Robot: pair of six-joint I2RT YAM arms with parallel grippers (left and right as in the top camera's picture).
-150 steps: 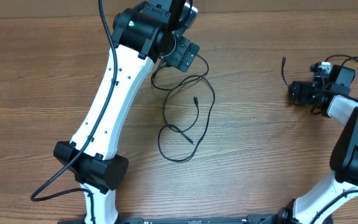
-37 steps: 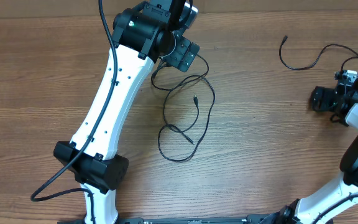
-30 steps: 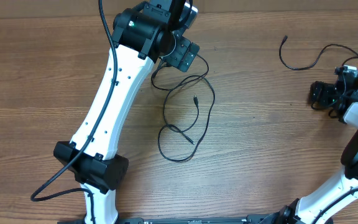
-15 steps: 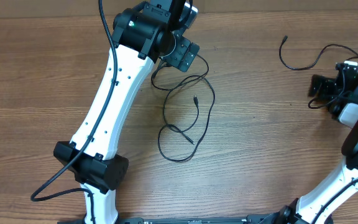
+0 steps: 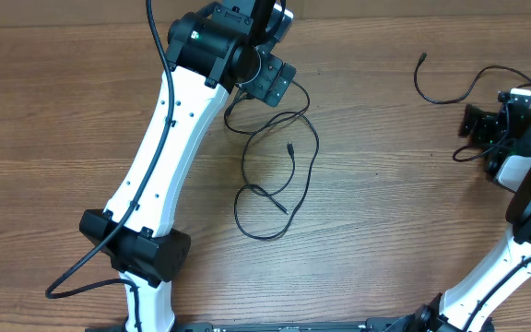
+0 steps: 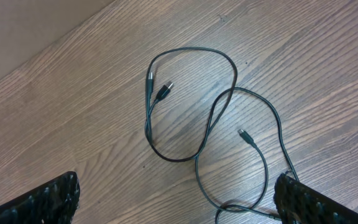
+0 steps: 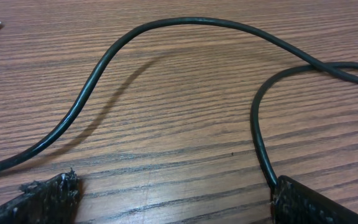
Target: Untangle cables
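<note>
A loose tangle of thin black cables [image 5: 275, 171] lies mid-table, its loops crossing and two plug ends [image 6: 162, 92] resting side by side. My left gripper [image 5: 268, 78] hangs over the tangle's far end. In the left wrist view it [image 6: 179, 205] is open, with one loop [image 6: 263, 186] lying between its fingers. A separate cable [image 5: 450, 97] lies at the far right. My right gripper [image 5: 473, 124] is just in front of it and open [image 7: 176, 202], over bare wood. One strand [image 7: 257, 124] runs down to its right finger [image 7: 322, 202].
The wooden table [image 5: 404, 212] carries nothing else. The left arm's white link [image 5: 169, 148] slants across the left half, with its own thick black cable [image 5: 72, 277] near the base. The right arm's base [image 5: 487, 286] stands at the bottom right.
Five seconds ago the single cable lay at my right gripper, further left and nearer; it now rests farther back. Over the last second that gripper has stayed nearly in place. The left arm is still.
</note>
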